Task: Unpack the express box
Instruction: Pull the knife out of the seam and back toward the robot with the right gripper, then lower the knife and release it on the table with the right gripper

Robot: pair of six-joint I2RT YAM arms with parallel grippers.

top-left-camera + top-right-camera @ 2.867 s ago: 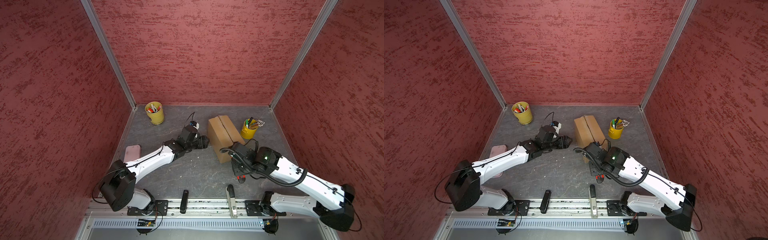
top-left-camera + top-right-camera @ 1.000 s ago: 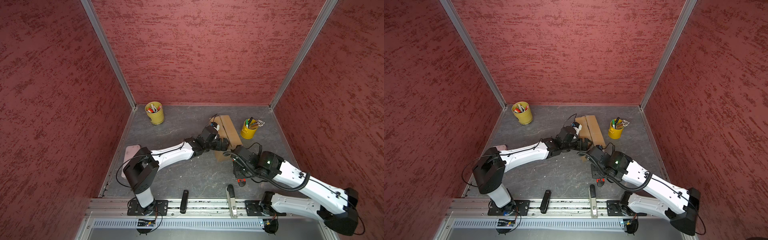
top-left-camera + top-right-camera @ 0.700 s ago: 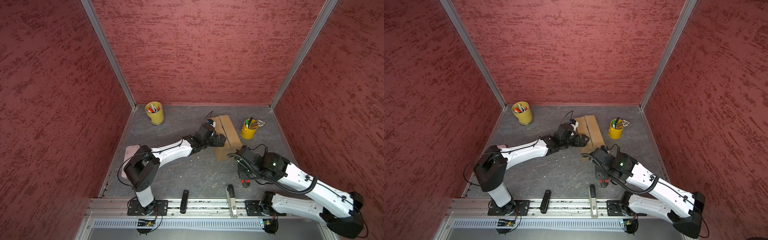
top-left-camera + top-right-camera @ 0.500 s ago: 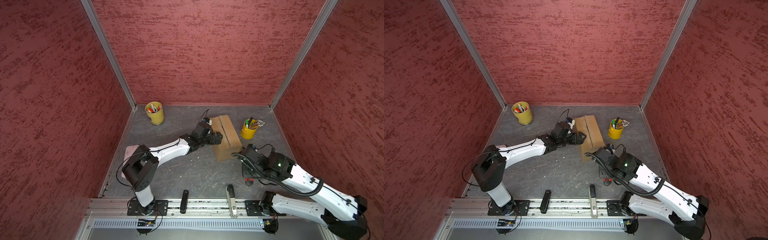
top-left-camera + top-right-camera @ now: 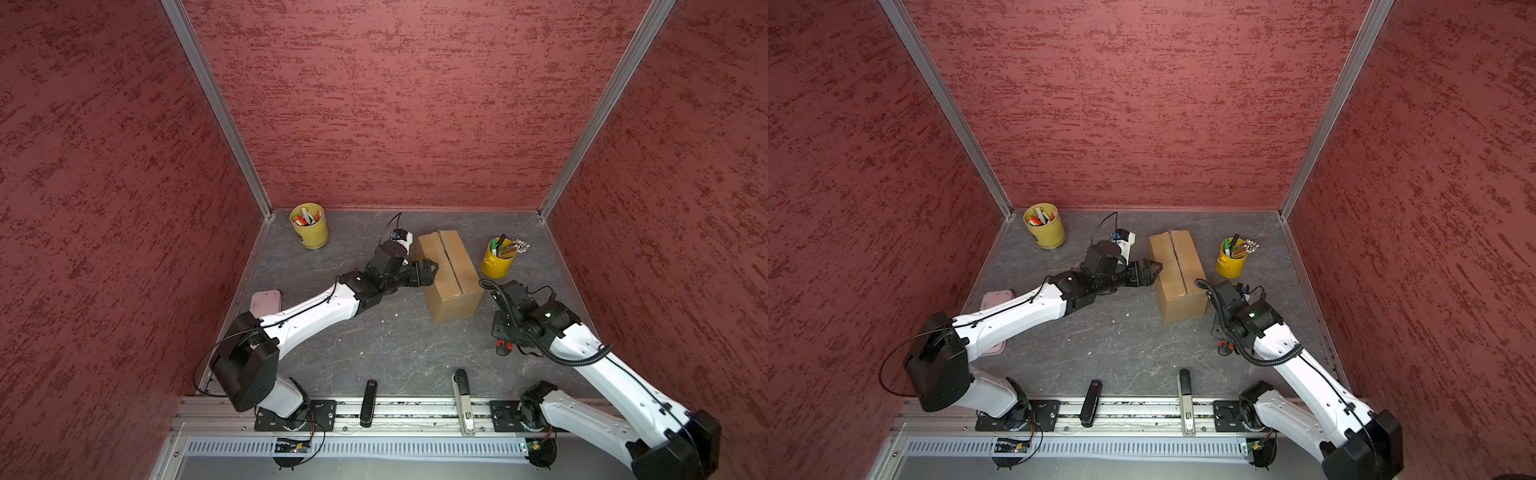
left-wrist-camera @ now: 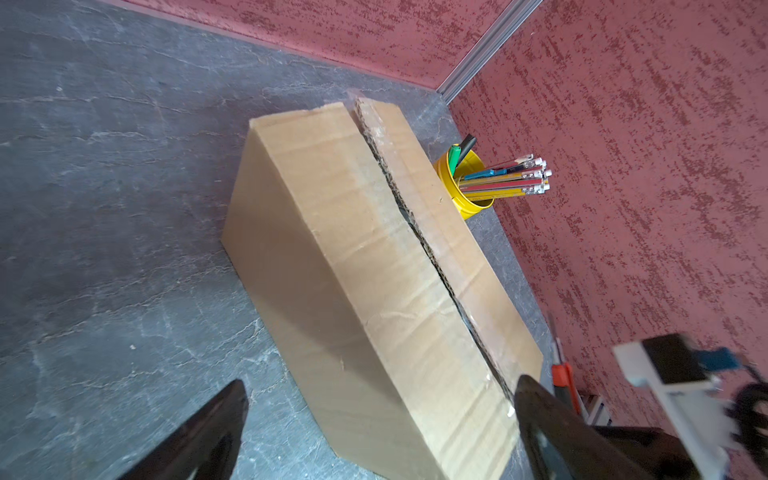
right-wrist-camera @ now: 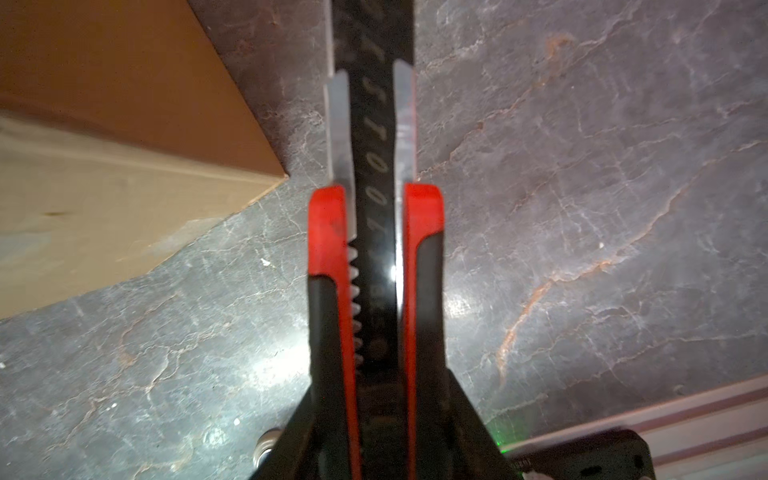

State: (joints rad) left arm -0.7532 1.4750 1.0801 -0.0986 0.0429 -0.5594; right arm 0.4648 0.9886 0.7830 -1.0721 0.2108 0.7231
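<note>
**Box shut over its load, knife clamped, left fingers wide**

Cannot see into the express box: flaps down, only a ragged dark slit along the centre seam in the left wrist view. Cannot make out the right gripper from above, under its own wrist. In the right wrist view, fingers pinched narrow on a red-and-black utility knife, far end cut off by the frame. Half covered by the left arm: a pink flat thing.

Left arm stretched low over the surface, left gripper level at the middle of the box's long left side, fingers spread wide. Touching or not, cannot tell. Right wrist aimed down near the box's front right corner, apart from it.

Box toward the back of the surface, between two yellow cups: left cup, well apart, full of markers; right cup, near, with pencils and a green marker.
</note>
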